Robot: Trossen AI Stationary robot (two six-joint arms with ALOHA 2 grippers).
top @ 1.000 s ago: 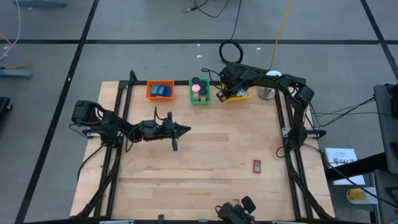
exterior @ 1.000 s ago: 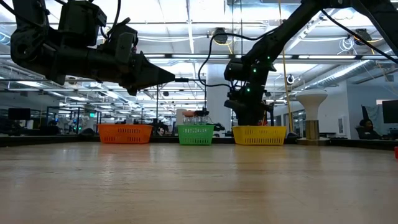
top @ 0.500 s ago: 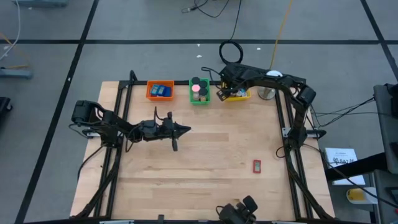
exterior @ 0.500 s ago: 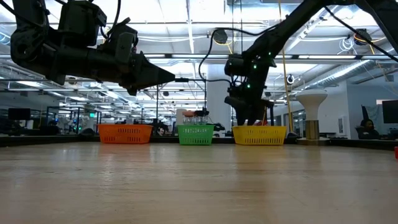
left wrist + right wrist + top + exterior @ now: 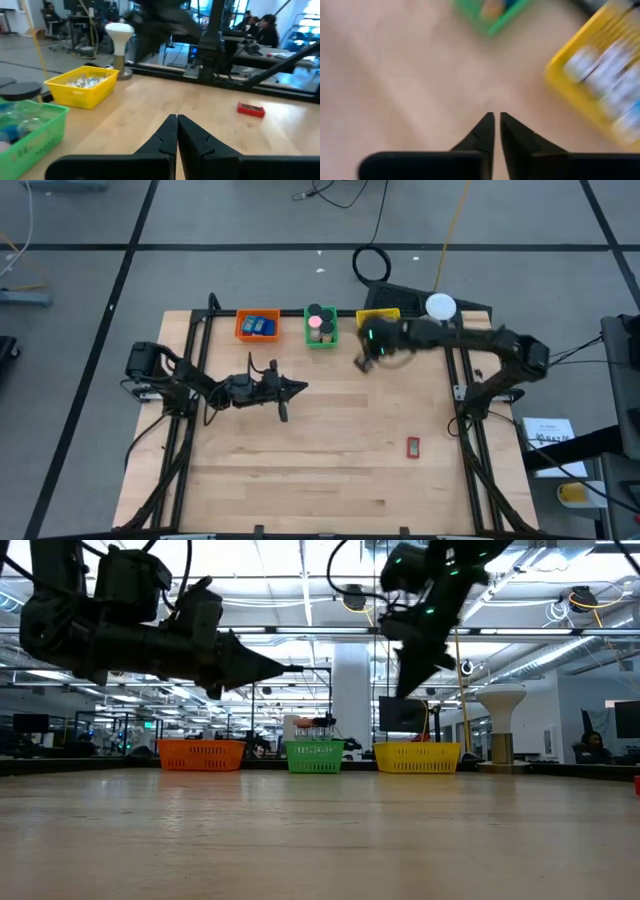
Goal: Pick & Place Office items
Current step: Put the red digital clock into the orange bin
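Observation:
One red block (image 5: 413, 446) lies flat on the wooden table toward its right near part, also in the left wrist view (image 5: 251, 109). My left gripper (image 5: 300, 388) hovers shut and level over the table's left middle, its tips (image 5: 177, 120) pointing toward the right side, with nothing in them. My right gripper (image 5: 362, 363) hangs shut and slanting down, high above the table (image 5: 408, 690), just on the near side of the yellow bin (image 5: 380, 318). Nothing is between its fingers (image 5: 497, 117).
Along the far edge stand an orange bin (image 5: 257, 326) with blue pieces, a green bin (image 5: 320, 326) with pink and black round pieces, and the yellow bin with small pieces. A white-domed stand (image 5: 440, 307) is at the far right. Bare wood lies in the middle (image 5: 340, 430).
My right gripper has risen out of the yellow bin and swung toward the table's near edge, its arm straightening out to the right. It is blurred with motion. The red block has stayed where it was.

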